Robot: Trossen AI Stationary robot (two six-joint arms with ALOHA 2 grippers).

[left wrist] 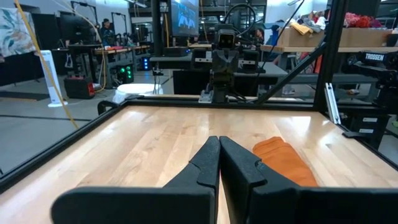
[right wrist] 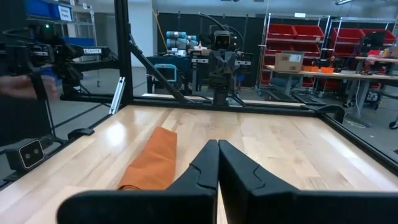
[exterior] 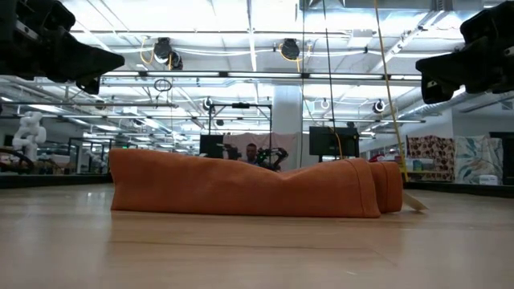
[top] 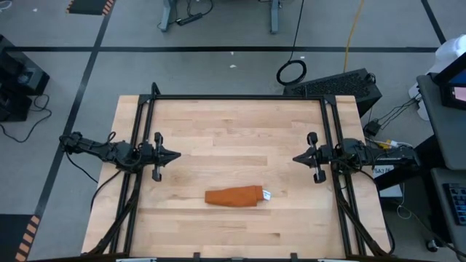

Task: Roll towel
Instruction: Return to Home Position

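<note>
Homing step, by my read: towel (top: 234, 196) lies rolled mid-table (top: 218, 120), well apart from both arms. L gripper (top: 175, 154) and R gripper (top: 297, 157) hover at opposite sides, fingers pressed together, empty. Next: just settle arms; no grasp req'd.

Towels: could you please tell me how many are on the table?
1. The rolled rust towel lies on the wooden table, roughly midway between its sides; none seems hidden.

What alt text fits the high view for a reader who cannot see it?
A rust-orange towel, rolled into a log with its white tag at one end, lies on a wooden table. The left claw and right claw, both shut, point at each other from opposite sides, clear of it.
</note>
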